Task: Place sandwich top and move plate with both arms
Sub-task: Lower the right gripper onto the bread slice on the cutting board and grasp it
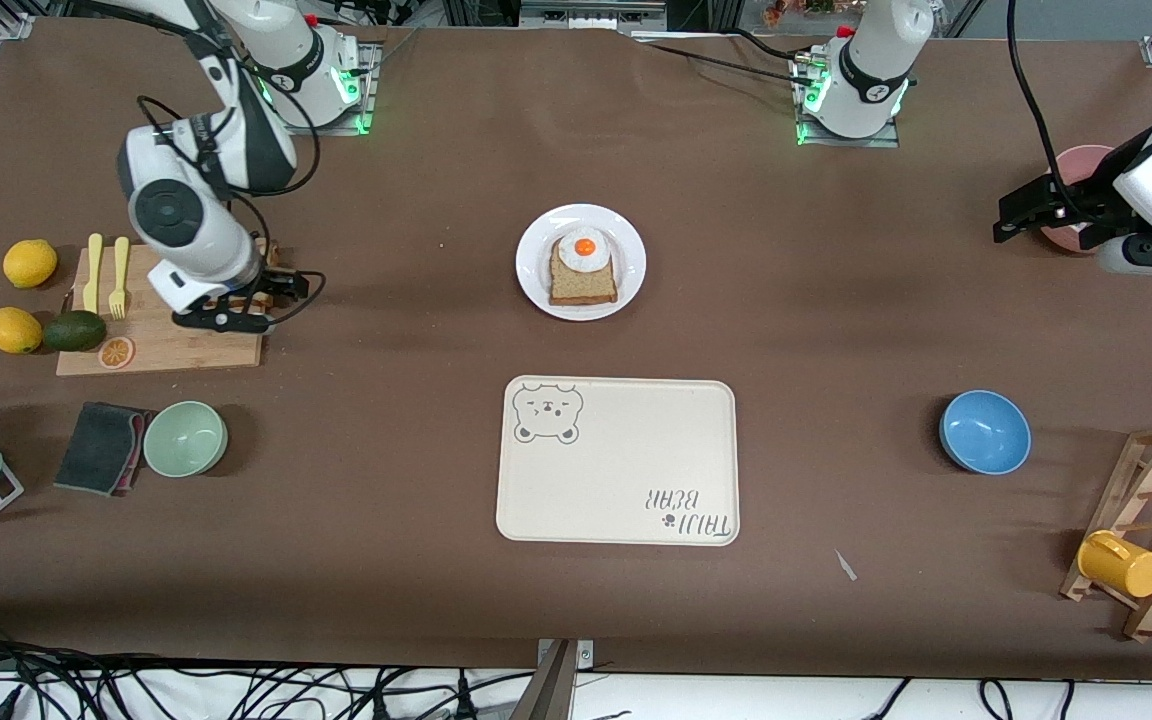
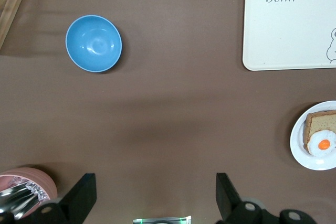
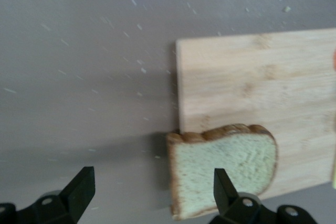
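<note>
Counted: two lemons [image 1: 29,263], one fork, one knife, two bread slices [image 3: 223,169], three bowls [image 1: 984,431], one plate [image 1: 536,240], one tray [image 1: 636,480].

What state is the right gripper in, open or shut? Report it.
Open. The right gripper hangs over the sandwich top with its fingers spread wide, gripping nothing.

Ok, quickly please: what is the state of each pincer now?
Left pincer: open, holding nothing, over bare table.
Right pincer: open, holding nothing, over the sandwich top.
</note>
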